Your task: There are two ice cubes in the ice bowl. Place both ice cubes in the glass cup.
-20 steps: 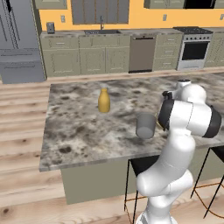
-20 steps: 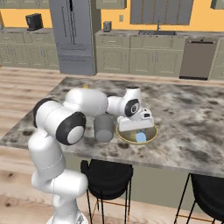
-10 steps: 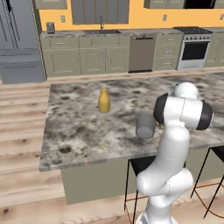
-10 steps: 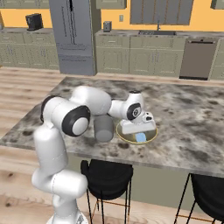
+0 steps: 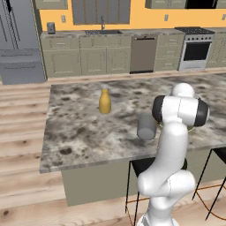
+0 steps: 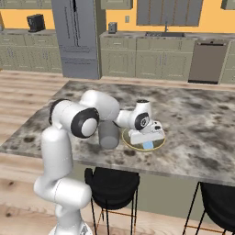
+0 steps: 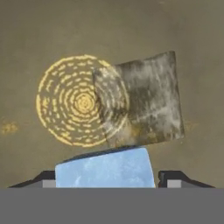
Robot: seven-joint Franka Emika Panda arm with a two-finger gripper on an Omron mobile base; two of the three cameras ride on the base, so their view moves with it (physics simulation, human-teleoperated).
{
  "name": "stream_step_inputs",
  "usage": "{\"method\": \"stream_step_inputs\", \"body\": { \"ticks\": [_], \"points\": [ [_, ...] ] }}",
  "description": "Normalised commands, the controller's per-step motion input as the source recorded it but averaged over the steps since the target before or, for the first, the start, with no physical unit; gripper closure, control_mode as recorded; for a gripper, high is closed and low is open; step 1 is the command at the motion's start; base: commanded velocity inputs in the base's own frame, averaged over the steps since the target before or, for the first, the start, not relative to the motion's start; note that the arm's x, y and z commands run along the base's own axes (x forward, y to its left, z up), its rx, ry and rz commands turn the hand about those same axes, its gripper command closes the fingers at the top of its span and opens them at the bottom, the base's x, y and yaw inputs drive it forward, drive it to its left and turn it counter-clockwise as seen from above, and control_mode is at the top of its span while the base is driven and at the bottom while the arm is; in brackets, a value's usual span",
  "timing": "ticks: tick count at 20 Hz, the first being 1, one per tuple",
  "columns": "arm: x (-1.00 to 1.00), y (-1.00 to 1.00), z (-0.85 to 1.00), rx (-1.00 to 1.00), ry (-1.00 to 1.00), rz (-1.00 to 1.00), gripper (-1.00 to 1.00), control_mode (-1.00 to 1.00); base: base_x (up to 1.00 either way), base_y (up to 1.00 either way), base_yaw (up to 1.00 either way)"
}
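While low in ice bowl [image 6: 158, 145] — claw [image 7: 105, 179] astride squarish ice cube [image 7: 105, 173], grip unclear.

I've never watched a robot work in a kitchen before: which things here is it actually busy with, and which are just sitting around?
Part of the job:
- ice bowl
- ice cubes: one between the gripper tips, one further in
- glass cup

Just sitting around:
- yellow bottle
- bar stools
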Motion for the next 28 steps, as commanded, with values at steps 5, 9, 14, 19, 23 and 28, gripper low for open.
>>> {"method": "stream_step_inputs", "body": {
  "ticks": [5,9,14,19,23,28],
  "points": [
    [-0.07,0.16,0.61,0.0,0.01,0.0,1.0,-1.0,0.0,0.0,0.0],
    [-0.03,0.55,1.0,0.0,-0.05,-0.1,1.0,-1.0,0.0,0.0,0.0],
    [0.0,0.98,0.8,0.04,-0.14,-0.28,1.0,-1.0,0.0,0.0,0.0],
    [-0.01,0.99,0.26,0.15,-0.15,-0.38,1.0,-1.0,0.0,0.0,0.0],
    [0.0,0.89,0.0,0.15,-0.09,-0.37,1.0,-1.0,0.0,0.0,0.0],
    [0.06,0.59,0.0,-0.03,0.01,-0.19,1.0,-1.0,0.0,0.0,0.0]
  ]
}}
